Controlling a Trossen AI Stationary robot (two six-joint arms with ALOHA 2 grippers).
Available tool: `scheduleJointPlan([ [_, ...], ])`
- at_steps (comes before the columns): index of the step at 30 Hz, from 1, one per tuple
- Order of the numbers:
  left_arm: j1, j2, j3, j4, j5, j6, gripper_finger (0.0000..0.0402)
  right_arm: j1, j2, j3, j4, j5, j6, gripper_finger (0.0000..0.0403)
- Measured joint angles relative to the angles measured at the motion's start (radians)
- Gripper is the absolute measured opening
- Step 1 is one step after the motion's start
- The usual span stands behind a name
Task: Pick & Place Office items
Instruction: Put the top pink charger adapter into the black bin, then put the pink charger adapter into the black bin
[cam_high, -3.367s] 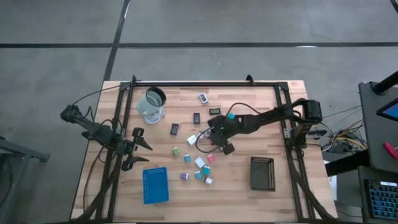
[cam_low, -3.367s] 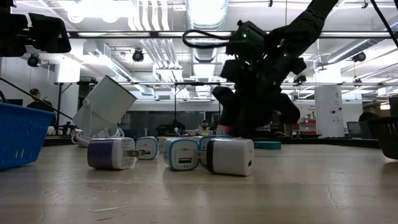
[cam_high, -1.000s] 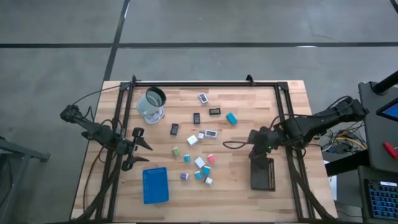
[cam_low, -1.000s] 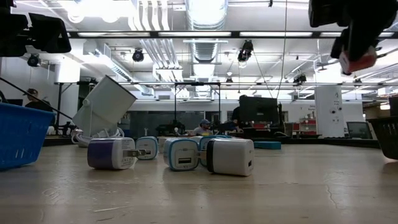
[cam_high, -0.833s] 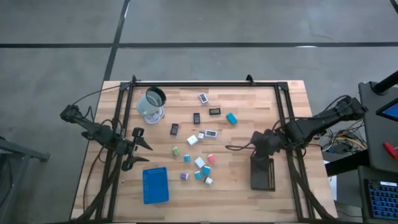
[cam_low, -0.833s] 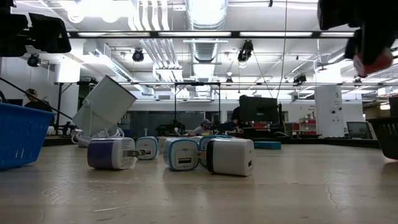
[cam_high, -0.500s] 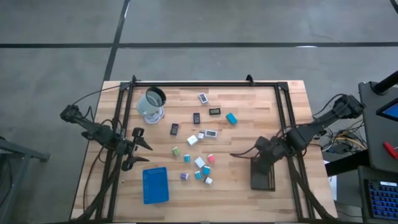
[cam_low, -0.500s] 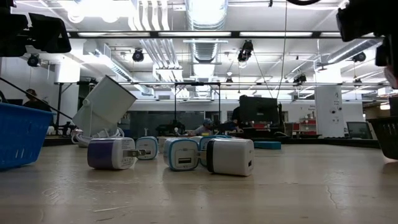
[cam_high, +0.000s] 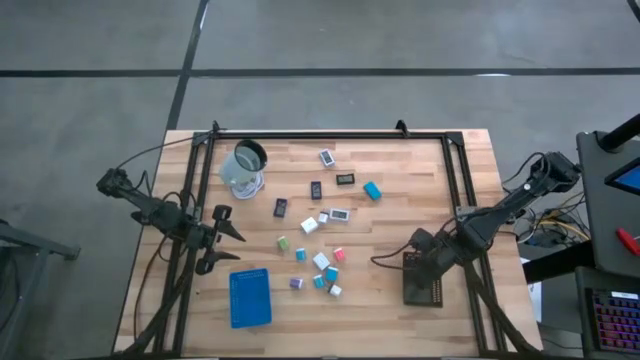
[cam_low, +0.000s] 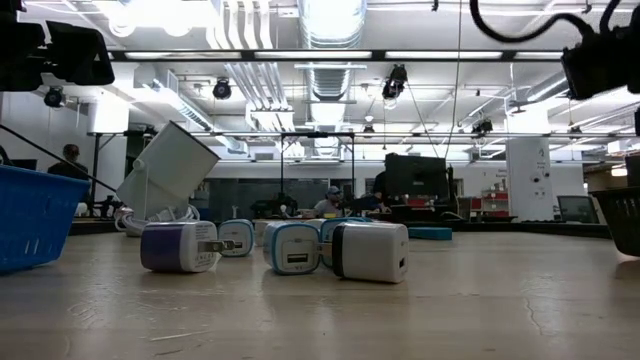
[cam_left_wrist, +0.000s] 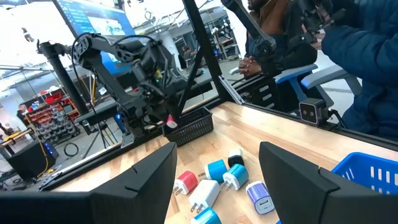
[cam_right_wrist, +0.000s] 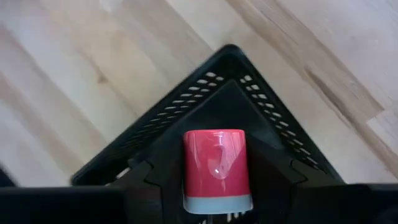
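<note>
My right gripper (cam_high: 419, 247) hangs over the far left corner of the black tray (cam_high: 423, 281) and is shut on a red block (cam_right_wrist: 215, 155) with a pale grey end. In the left wrist view the same red block (cam_left_wrist: 170, 122) shows far off above the black tray (cam_left_wrist: 194, 124). The other office items (cam_high: 318, 262) lie scattered mid-table, several white, teal, green and purple blocks plus flat dark rectangles (cam_high: 281, 207); the low view shows a cluster of them (cam_low: 300, 247). My left gripper (cam_high: 226, 236) waits open at the table's left edge, touching nothing. My right gripper pinches the red block between its two fingers (cam_right_wrist: 151, 177), one on each opposite side (cam_right_wrist: 189, 168). It comes from above, pointing down. The block is lifted clear over the black tray's corner (cam_right_wrist: 229, 59), its red end down and its grey end (cam_right_wrist: 217, 202) toward the wrist.
A blue tray (cam_high: 250, 297) sits near the table's near left corner. A clear round cup (cam_high: 245, 168) stands at the far left, over a coiled cable. A black frame (cam_high: 330, 135) runs around the table. A person (cam_left_wrist: 348, 56) sits beyond the table's edge.
My right gripper, still shut on the red block, has moved toward the table's near edge, from mid-table to over the black tray's far left corner. In the low view it has passed out of the picture at the upper right.
</note>
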Motion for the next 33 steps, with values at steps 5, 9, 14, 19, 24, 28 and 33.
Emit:
scheduleJointPlan([
  [5, 0.000, 0.000, 0.000, 0.000, 0.000, 0.000, 0.0234, 0.000, 0.065, -0.001, 0.033, -0.001, 0.007, 0.0141],
  [9, 0.000, 0.000, 0.000, 0.000, 0.000, 0.000, 0.0234, 0.000, 0.132, -0.001, 0.071, -0.026, 0.071, 0.0141],
  [14, 0.000, 0.000, 0.000, 0.000, 0.000, 0.000, 0.0234, 0.000, 0.197, -0.001, 0.065, -0.036, 0.090, 0.0141],
  [19, 0.000, 0.000, 0.000, 0.000, 0.000, 0.000, 0.0234, 0.000, 0.220, -0.001, 0.067, -0.036, 0.103, 0.0142],
  [24, 0.000, 0.000, 0.000, 0.000, 0.000, 0.000, 0.0234, 0.000, 0.224, -0.001, 0.071, -0.028, 0.106, 0.0158],
  [28, 0.000, 0.000, 0.000, 0.000, 0.000, 0.000, 0.0234, 0.000, 0.225, -0.001, 0.075, -0.027, 0.106, 0.0177],
  [33, 0.000, 0.000, 0.000, 0.000, 0.000, 0.000, 0.0234, 0.000, 0.225, -0.001, 0.080, -0.026, 0.106, 0.0194],
])
